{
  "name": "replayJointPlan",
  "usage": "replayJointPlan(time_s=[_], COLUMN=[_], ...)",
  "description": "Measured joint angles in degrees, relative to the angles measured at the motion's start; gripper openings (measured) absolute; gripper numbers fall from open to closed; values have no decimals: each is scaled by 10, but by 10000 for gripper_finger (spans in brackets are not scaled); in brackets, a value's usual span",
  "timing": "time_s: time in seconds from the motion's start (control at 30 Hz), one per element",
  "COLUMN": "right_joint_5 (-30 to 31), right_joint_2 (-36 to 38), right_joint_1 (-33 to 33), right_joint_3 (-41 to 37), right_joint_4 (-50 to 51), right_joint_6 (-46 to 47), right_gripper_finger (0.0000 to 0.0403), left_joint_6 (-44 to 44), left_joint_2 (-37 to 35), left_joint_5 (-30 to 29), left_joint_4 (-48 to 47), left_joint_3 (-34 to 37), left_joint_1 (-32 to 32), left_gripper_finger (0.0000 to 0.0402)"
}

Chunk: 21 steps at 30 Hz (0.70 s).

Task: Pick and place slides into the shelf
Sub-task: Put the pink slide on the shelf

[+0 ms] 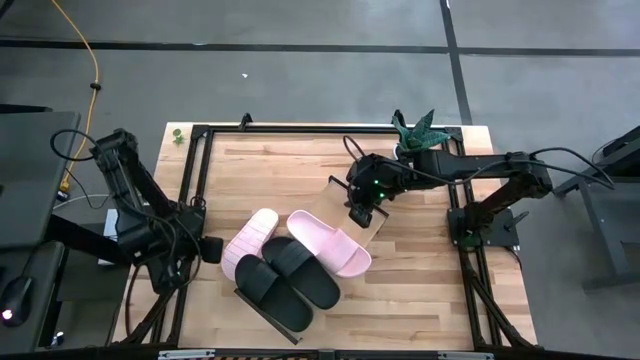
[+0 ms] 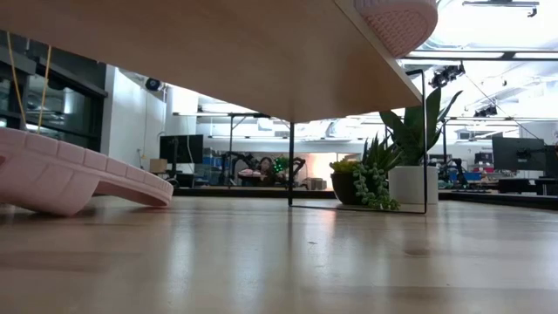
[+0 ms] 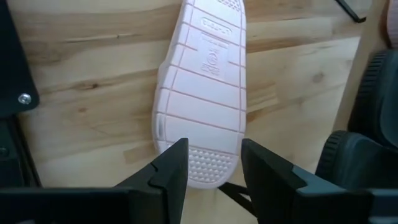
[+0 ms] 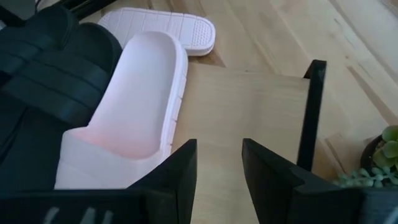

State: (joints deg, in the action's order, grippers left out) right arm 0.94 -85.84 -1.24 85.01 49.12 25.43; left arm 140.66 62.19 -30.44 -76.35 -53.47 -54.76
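Observation:
The shelf (image 1: 338,192) is a light-wood board on thin black legs, lying slantwise mid-table; the low view shows its underside (image 2: 218,52). Two black slides (image 1: 290,280) and one pink slide (image 1: 330,243) lie on it, straps up. The second pink slide (image 1: 248,240) lies sole up on the table beside the shelf's left side, one end raised (image 2: 70,179). My left gripper (image 1: 212,248) is open, its fingers above this slide's near end (image 3: 211,168). My right gripper (image 1: 358,215) is open over the shelf's bare far end (image 4: 249,106), beside the pink slide (image 4: 137,106).
A potted plant (image 1: 415,130) stands at the table's far right corner, close behind my right arm. A black frame (image 1: 195,180) runs along the table's edges. Bare tabletop lies between the shelf and the far edge, and right of the shelf.

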Motion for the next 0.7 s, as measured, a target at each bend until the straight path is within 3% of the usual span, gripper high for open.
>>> replayJointPlan(time_s=[0.23,0.7], right_joint_5=[-15,1], right_joint_2=[0,0], right_joint_1=[0,1], right_joint_3=[0,0], right_joint_4=[0,-5], right_joint_6=[3,29], right_gripper_finger=[119,119], left_joint_6=[-13,-70], left_joint_2=[-16,-166], left_joint_5=[1,-7], left_joint_4=[-24,-68], left_joint_3=[0,9], left_joint_1=[0,0], left_gripper_finger=[138,138])
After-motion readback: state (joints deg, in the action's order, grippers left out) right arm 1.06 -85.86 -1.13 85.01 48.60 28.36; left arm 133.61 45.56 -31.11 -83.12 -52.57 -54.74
